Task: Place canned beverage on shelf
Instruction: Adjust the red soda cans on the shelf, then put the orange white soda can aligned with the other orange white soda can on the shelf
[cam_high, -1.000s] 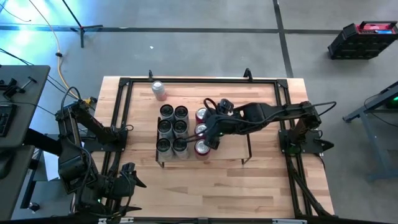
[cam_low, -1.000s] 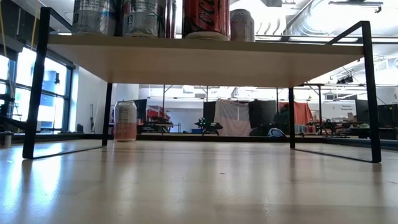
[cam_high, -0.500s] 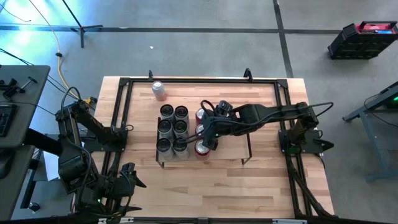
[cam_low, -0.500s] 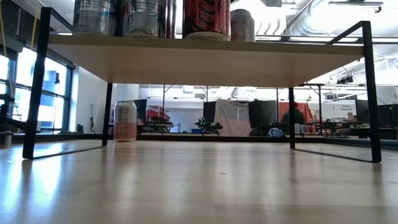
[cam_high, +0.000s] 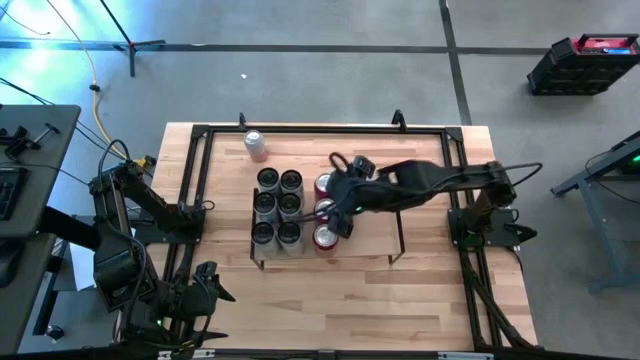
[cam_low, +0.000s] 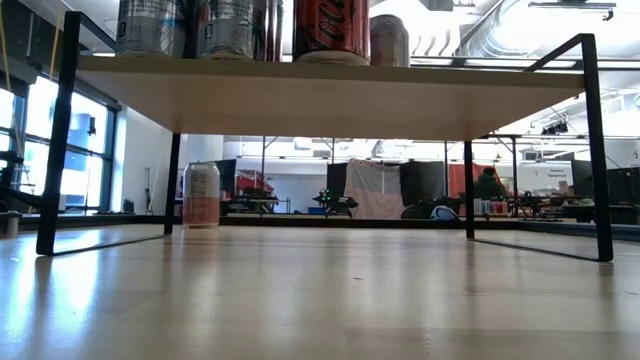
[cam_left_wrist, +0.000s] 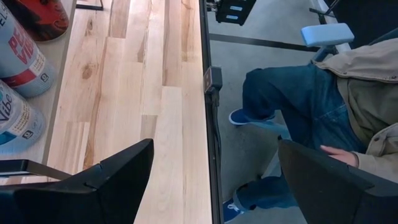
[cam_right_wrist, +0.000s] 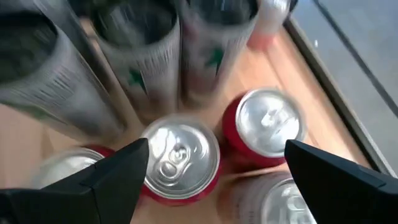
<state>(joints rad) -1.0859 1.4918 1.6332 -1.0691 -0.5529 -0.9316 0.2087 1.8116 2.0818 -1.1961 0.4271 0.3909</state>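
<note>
A grey concrete floor surrounds a light-wood table (cam_high: 300, 300) edged with black rails, seen from straight above.

Nearest the bottom edge of the high view, at lower left, the left gripper (cam_high: 203, 283) waits over the table's near left corner with its jaws spread wide and nothing between them. Its wrist camera looks past them along the table's rail to a seated person in jeans (cam_left_wrist: 292, 118) and a tan jacket.

In the middle of the frame stands the shelf (cam_high: 370, 235), a low wooden board on thin black wire end frames. Its left part carries the cans. Six grey cans (cam_high: 278, 207) stand in two columns of three, packed close. Just right of them is one column of three red cans (cam_high: 325, 237), their silver tops showing. The right part of the board is bare but for one pale can beside the red ones, hidden from above by the right gripper.

The right gripper (cam_high: 340, 212) reaches in from the right of the frame and hangs above the column of red cans. In the right wrist view its two fingers (cam_right_wrist: 118, 171) stand wide apart with a red can's top between and below them; they grip nothing.

Farther up, near the table's top rail at upper left of centre, one pink can (cam_high: 256, 145) stands alone on the tabletop, well apart from the shelf. In the low view it shows beyond the shelf's left legs.
</note>
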